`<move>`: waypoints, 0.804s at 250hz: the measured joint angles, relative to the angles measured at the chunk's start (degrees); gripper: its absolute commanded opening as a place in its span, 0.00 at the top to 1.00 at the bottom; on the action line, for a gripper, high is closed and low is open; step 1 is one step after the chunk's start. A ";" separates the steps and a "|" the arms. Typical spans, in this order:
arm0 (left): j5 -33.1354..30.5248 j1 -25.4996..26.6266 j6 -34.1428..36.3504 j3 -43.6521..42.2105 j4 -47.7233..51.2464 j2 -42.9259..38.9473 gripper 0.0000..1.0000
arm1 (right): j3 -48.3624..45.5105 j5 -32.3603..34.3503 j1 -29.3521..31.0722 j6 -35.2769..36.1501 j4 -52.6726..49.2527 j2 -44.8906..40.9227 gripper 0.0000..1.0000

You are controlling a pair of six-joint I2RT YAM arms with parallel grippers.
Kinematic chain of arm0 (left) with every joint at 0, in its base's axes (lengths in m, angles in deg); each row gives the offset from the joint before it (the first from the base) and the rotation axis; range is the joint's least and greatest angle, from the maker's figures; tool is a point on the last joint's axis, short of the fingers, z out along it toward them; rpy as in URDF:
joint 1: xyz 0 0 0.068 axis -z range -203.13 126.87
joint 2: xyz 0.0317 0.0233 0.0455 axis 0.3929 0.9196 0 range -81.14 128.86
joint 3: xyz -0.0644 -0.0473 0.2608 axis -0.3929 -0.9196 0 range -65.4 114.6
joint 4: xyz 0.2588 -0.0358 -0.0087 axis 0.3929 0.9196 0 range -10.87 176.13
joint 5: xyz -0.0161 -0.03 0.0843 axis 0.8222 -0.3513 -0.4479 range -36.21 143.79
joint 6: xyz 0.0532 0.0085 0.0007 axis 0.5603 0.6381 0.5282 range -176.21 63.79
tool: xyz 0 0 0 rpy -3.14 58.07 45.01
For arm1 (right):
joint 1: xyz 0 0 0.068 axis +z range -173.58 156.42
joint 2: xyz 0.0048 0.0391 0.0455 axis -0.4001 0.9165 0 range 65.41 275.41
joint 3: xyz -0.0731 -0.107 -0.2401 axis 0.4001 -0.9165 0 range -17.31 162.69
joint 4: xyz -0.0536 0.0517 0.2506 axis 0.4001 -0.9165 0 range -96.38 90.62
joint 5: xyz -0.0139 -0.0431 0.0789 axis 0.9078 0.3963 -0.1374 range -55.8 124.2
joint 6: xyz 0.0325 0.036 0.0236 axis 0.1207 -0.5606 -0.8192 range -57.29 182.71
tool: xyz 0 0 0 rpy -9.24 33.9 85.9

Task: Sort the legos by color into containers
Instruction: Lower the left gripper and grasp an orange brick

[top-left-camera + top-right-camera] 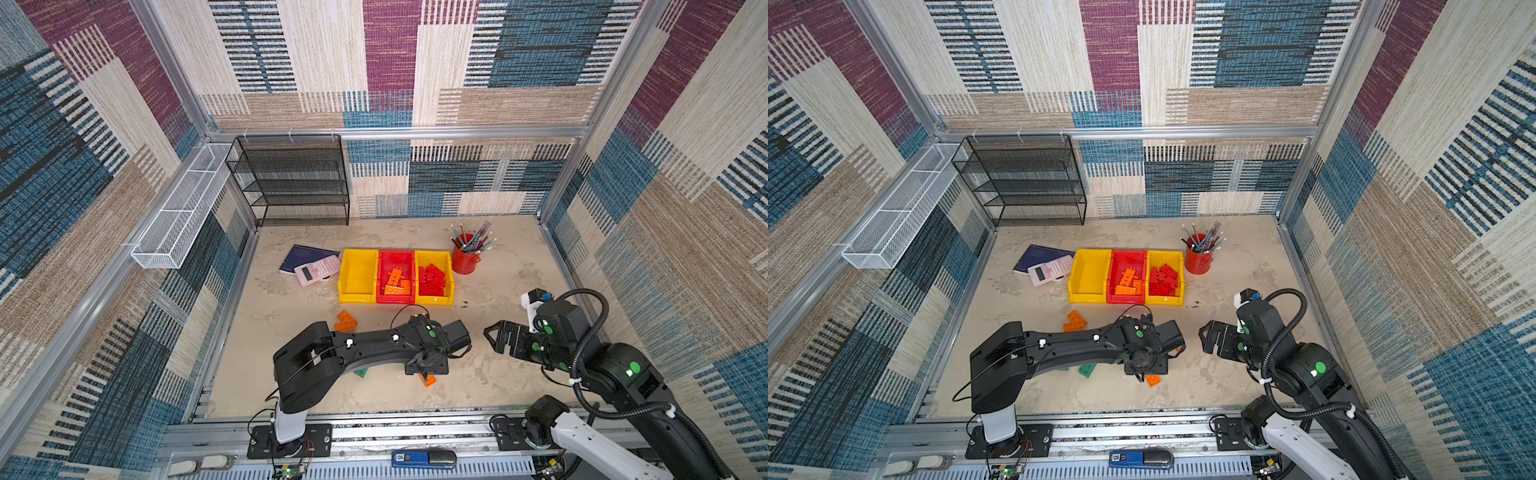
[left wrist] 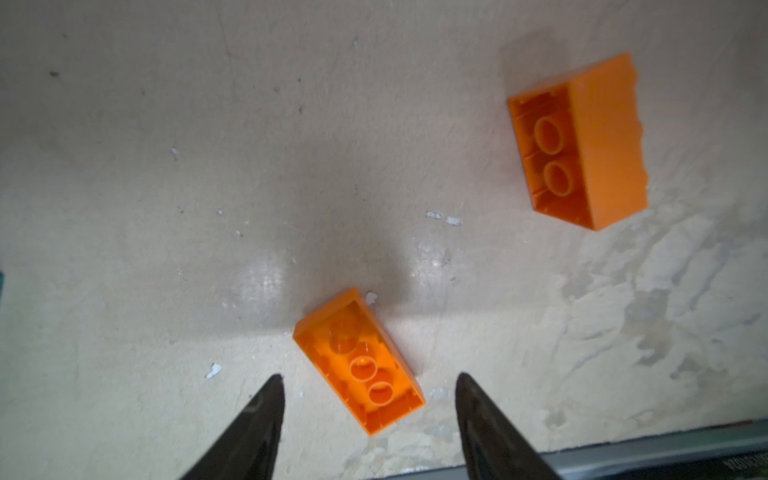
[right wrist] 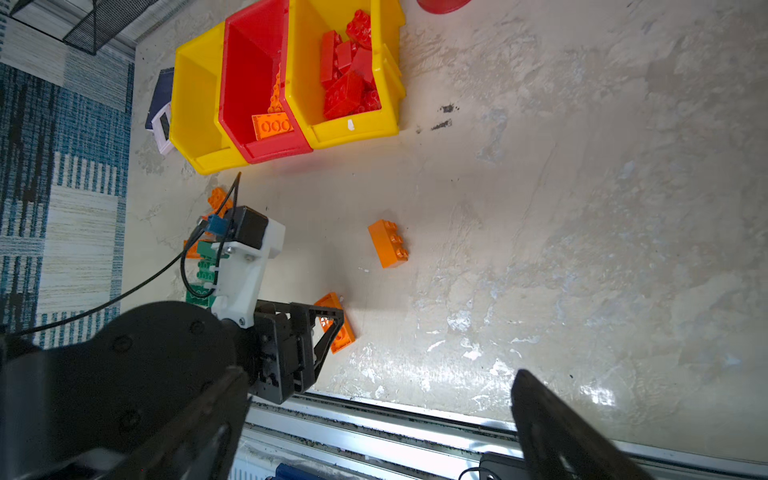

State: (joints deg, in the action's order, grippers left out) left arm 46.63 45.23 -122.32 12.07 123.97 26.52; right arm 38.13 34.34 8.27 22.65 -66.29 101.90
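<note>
My left gripper is open and points down at an orange lego that lies studs down near the table's front edge. Its fingers stand either side of the brick's near end, apart from it. In both top views that brick peeks out under the gripper. A second orange lego lies on its side close by. My right gripper hovers open and empty to the right. The containers stand in a row: an empty yellow one, a red one with orange legos, a yellow one with red legos.
More orange legos lie in front of the bins, and green legos sit partly under my left arm. A red pencil cup, a pink calculator on a notebook and a black mesh shelf stand further back.
</note>
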 measured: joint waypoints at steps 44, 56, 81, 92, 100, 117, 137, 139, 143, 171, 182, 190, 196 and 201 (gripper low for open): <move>0.07 0.02 -1.55 -3.39 -0.11 -0.37 0.34 | -0.61 0.44 0.00 -1.51 -2.27 -2.75 0.00; 0.35 0.02 -1.99 -3.52 -0.26 -0.11 0.34 | -0.87 0.42 0.00 -1.77 -2.93 -3.13 0.00; 1.51 0.02 -2.73 -3.08 -1.27 1.16 0.34 | -0.70 0.39 0.00 -2.14 -3.85 -3.30 0.00; 1.55 0.02 -2.73 -2.51 -1.33 1.79 0.34 | -0.26 0.39 0.00 -2.14 -4.13 -3.30 0.00; 1.55 0.02 -2.73 -1.86 -1.33 2.27 0.34 | 0.13 0.39 0.00 -2.16 -4.33 -3.30 0.00; 1.55 0.07 -2.73 -0.48 -1.64 2.97 0.34 | 0.98 0.44 0.00 -2.19 -4.74 -3.30 0.00; 1.57 0.09 -2.71 0.46 -1.95 3.54 0.34 | 1.29 0.50 0.00 -2.16 -5.42 -3.52 0.00; 1.57 0.09 -2.71 0.52 -1.95 3.61 0.34 | 1.29 0.50 0.00 -2.16 -5.49 -3.56 0.00; 1.55 0.13 -2.71 0.66 -1.92 3.69 0.34 | 1.29 0.52 0.00 -2.16 -5.68 -3.67 0.00; 1.62 0.17 -2.71 1.25 -1.70 4.59 0.34 | 1.09 0.52 0.00 -2.16 -6.67 -4.20 0.00; 1.77 0.17 -2.71 1.62 -1.27 4.94 0.34 | 1.03 0.52 0.00 -2.14 -6.69 -4.28 0.00; 1.79 0.17 -2.71 1.95 -0.98 5.18 0.34 | 0.94 0.52 0.00 -2.14 -6.62 -4.33 0.01; 1.79 0.17 -2.71 2.12 -0.83 5.33 0.35 | 0.85 0.52 0.00 -2.12 -6.62 -4.35 0.00; 1.81 0.17 -2.71 2.32 -0.52 5.49 0.36 | 0.74 0.52 0.00 -2.12 -6.62 -4.35 0.00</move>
State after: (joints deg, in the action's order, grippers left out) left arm 48.45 45.40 -125.03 14.39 123.44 32.01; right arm 38.87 34.87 8.27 20.53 -72.92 97.56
